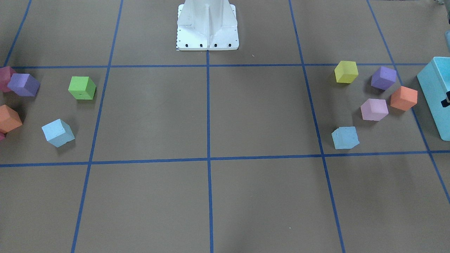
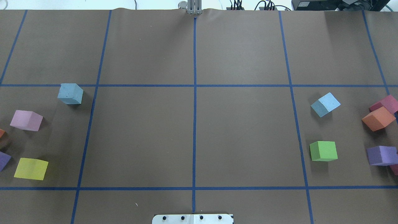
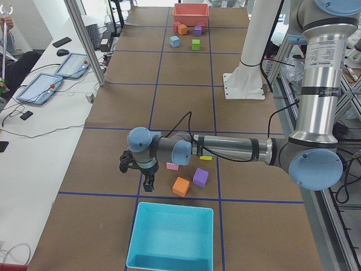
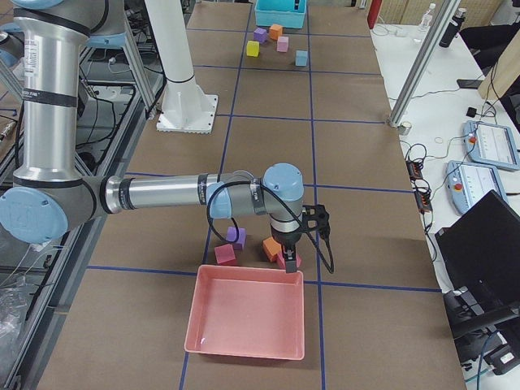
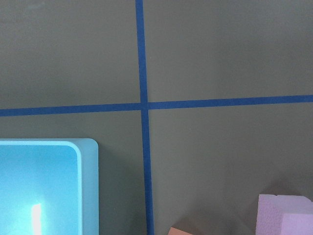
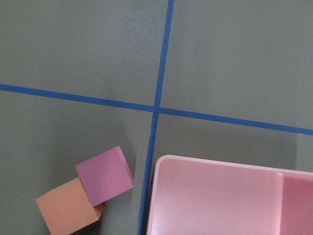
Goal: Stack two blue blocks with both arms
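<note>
Two pale blue blocks lie far apart on the brown table. One is on my left side (image 2: 70,93) (image 1: 345,137). The other is on my right side (image 2: 325,104) (image 1: 58,132). My left gripper (image 3: 148,184) points down near the far rim of the turquoise box (image 3: 171,237), beside the pink, orange and purple cubes. My right gripper (image 4: 290,262) points down at the far rim of the pink tray (image 4: 244,325). Both grippers show only in the side views, and both are open. Neither wrist view shows fingers or a blue block.
On my left side lie a pink cube (image 2: 26,120), a yellow cube (image 2: 31,168), and purple (image 1: 383,78) and orange (image 1: 403,98) cubes. On my right side lie green (image 2: 323,151), orange (image 2: 377,118), maroon (image 2: 387,103) and purple (image 2: 381,155) cubes. The white pedestal (image 1: 207,24) stands at the centre.
</note>
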You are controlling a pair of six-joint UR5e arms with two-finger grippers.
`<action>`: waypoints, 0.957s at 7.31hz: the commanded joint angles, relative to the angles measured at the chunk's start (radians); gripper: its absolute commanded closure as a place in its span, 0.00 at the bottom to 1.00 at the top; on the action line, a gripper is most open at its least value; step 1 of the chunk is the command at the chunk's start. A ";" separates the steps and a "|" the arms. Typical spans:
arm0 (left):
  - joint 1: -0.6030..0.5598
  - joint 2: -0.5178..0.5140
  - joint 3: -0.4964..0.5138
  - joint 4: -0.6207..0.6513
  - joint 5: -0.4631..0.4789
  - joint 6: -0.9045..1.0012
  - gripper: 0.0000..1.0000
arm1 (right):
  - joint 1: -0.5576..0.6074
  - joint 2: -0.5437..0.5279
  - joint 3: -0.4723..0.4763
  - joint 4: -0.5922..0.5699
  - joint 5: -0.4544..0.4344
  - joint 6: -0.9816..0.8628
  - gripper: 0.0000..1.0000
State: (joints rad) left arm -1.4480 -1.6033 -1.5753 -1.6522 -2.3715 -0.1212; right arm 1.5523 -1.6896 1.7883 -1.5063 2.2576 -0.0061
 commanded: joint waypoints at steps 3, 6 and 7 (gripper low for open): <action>0.003 -0.018 -0.024 0.011 -0.002 -0.043 0.00 | -0.001 0.045 0.045 0.003 0.035 0.000 0.00; 0.088 -0.116 -0.112 0.008 -0.061 -0.343 0.00 | -0.235 0.210 0.071 0.000 -0.008 0.015 0.00; 0.172 -0.177 -0.117 0.008 -0.051 -0.451 0.00 | -0.353 0.266 0.062 -0.041 -0.068 0.065 0.00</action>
State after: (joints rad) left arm -1.3674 -1.7154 -1.6743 -1.6437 -2.4266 -0.4396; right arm 1.3423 -1.4977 1.8561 -1.5144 2.2559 0.0146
